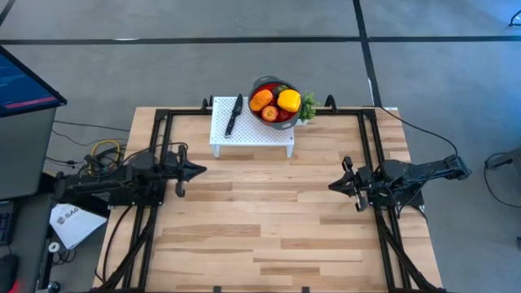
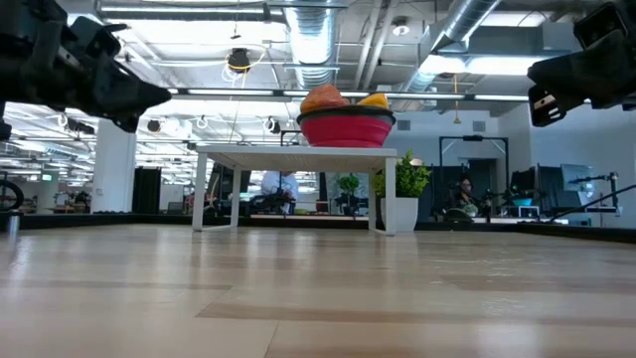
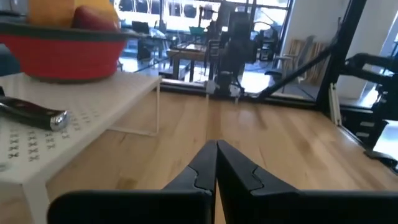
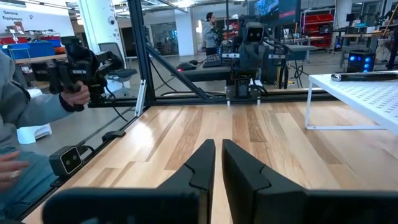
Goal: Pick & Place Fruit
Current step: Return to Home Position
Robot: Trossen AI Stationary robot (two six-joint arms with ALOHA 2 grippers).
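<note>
The fruit sits piled in the red bowl (image 1: 265, 83) on the white perforated stand (image 1: 252, 134) at the table's far middle: an orange piece (image 1: 260, 100), a larger yellow one (image 1: 289, 100) and a red one (image 1: 269, 113). In the low view the bowl (image 2: 346, 129) shows orange and yellow tops above its rim. My left gripper (image 1: 198, 171) hovers shut over the table's left side, pointing right. My right gripper (image 1: 333, 185) hovers shut over the right side, pointing left. Both are well short of the stand and touch nothing.
A slim black knife (image 1: 234, 114) lies on the stand left of the bowl, and shows too in the left wrist view (image 3: 34, 113). A green leafy sprig (image 1: 308, 107) sits right of the bowl. Bare wood (image 1: 269, 220) lies between the arms. A person (image 4: 22, 106) stands beyond the table.
</note>
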